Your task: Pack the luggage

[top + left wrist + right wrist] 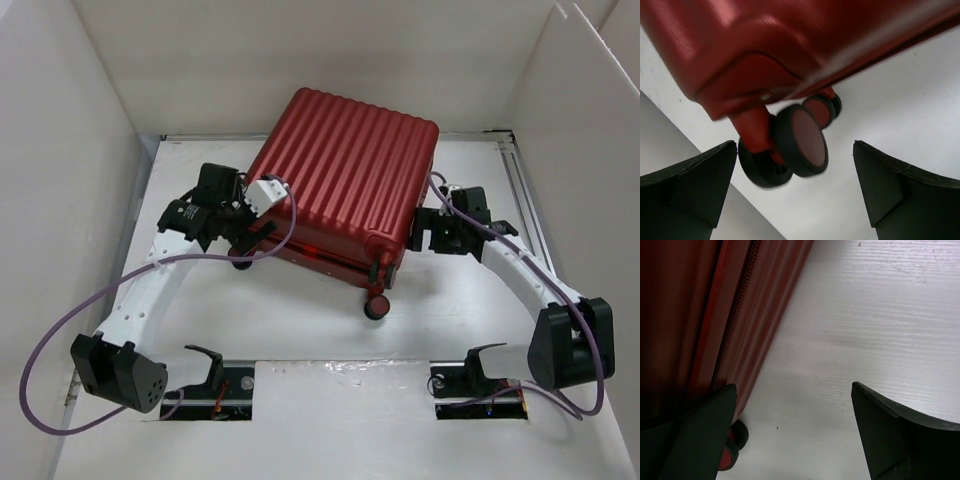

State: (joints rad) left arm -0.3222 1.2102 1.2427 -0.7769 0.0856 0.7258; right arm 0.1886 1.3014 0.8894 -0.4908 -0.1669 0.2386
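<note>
Two arms (150,290) are reaching inward from the near edge of the white table (330,335). The left gripper (794,146) is hovering with jaws wide apart at a twin wheel (800,142); the right gripper (793,386), jaws likewise apart, is hanging beside the right edge. One dark-red luggage (345,175) is lying closed, skewed across mid-table, showing three casters from above. White walls (60,150) are enclosing three sides.
</note>
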